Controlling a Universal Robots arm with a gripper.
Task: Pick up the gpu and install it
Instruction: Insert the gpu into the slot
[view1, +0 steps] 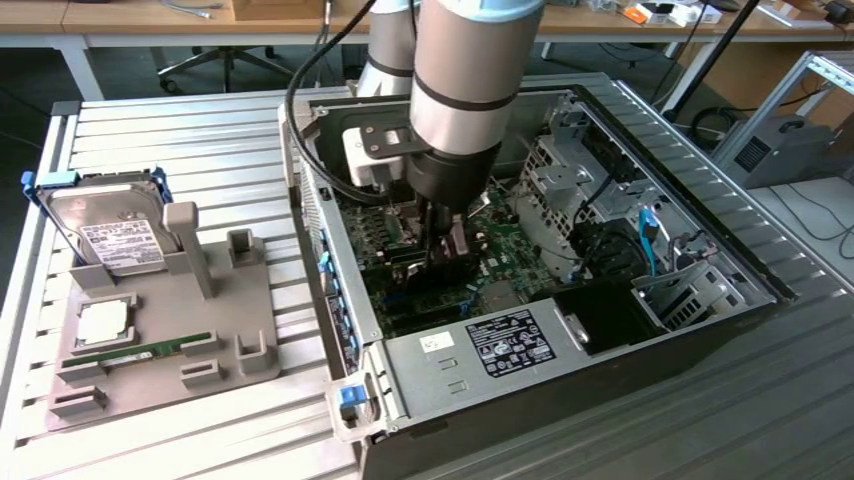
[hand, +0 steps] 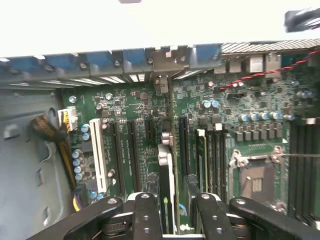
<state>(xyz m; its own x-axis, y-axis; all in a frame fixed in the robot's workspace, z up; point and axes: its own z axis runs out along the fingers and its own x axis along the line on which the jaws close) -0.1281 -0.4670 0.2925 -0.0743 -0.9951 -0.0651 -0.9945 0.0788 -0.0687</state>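
The gpu stands on edge inside the open computer case, upright over the green motherboard among its expansion slots. Its silvery bracket reaches the case's rear wall. In the exterior view the gpu is a dark slab just below the arm's wrist. My gripper straddles the card's upper edge with one black finger on each side. A dark gap shows between the card and the other finger, so the jaws stand open around it. In the exterior view my gripper is deep in the case.
A grey parts stand on the slatted table at the exterior view's left holds a hard drive in a blue frame, a processor and a green memory stick. The power supply and drive cage crowd the case's near end.
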